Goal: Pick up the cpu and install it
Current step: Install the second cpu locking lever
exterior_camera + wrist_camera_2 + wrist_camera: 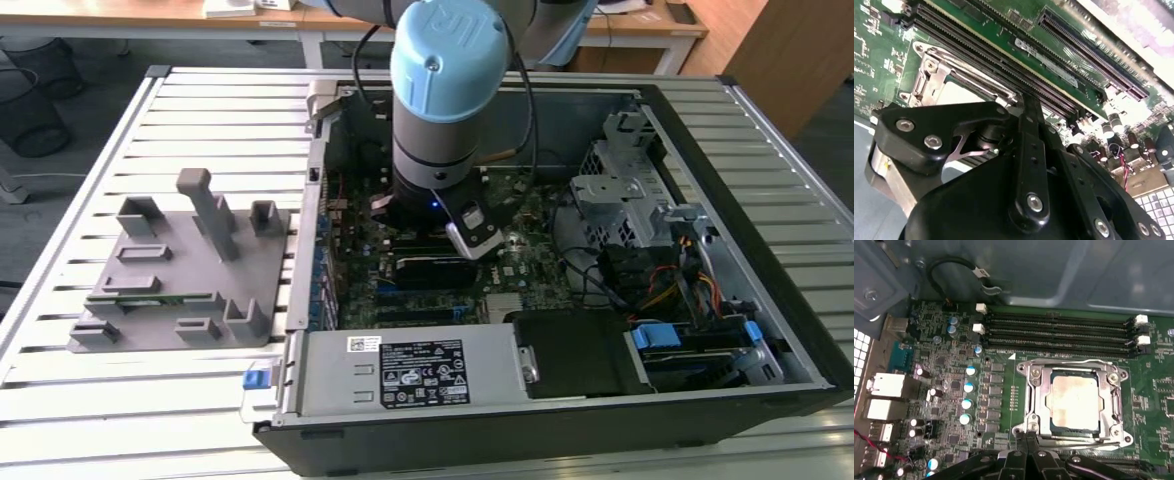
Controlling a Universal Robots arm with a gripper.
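The cpu (1075, 400), a pale silvery square, lies flat inside the metal socket frame (1032, 390) on the green motherboard (1004, 390). In the first wrist view my gripper (1026, 436) hangs just over the frame's edge, beside the cpu, its two black fingers pressed together and shut with nothing seen between them. The second wrist view shows the black gripper (1027, 107) above the frame (929, 70), with a strip of the cpu (961, 92) showing past it. In the exterior view the arm (447, 110) reaches straight down into the open computer case (747, 250).
Memory slots (1054, 330) run alongside the socket. Capacitors (968, 395) and rear ports (886, 390) stand on its other side. The power supply (414, 375) and drive cages (627, 200) crowd the case. A grey holder (180, 270) carrying a green strip (150, 297) sits at the exterior view's left.
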